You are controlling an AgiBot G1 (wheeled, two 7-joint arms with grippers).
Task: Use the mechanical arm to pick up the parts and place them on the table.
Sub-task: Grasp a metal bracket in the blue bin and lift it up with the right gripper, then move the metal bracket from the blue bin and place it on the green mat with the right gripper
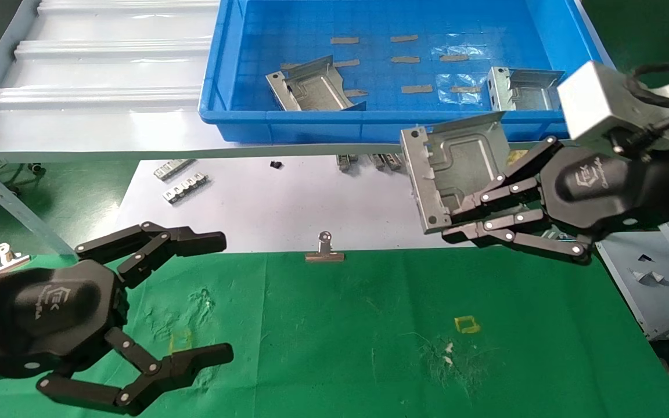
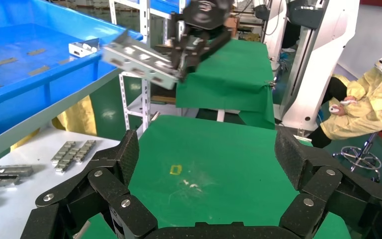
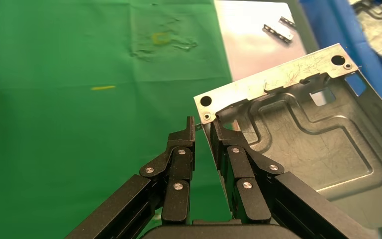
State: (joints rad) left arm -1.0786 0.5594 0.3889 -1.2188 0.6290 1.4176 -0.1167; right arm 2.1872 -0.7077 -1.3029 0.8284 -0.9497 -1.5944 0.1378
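My right gripper [image 1: 456, 219] is shut on the corner of a silvery stamped part [image 1: 456, 168], gripping its bent edge. It holds the part in the air just in front of the blue bin [image 1: 288, 125], over the right end of the white sheet [image 1: 288, 203]. In the right wrist view the fingertips of this gripper [image 3: 203, 124] pinch the plate's [image 3: 308, 134] edge, with green cloth below. Two more parts [image 1: 314, 87] [image 1: 520, 88] lie in the bin. The left gripper [image 1: 221, 296] hangs open and empty over the green table [image 1: 369, 325] at the near left, its jaws wide apart [image 2: 206, 154].
A silver binder clip [image 1: 324, 249] sits at the cloth's far edge. Toothed metal strips [image 1: 184, 188] lie on the white sheet. Yellow square outlines [image 1: 467, 324] [image 1: 180, 339] mark the cloth. A grey shelf [image 1: 96, 75] is at the back left, a grey panel [image 1: 642, 273] at the right.
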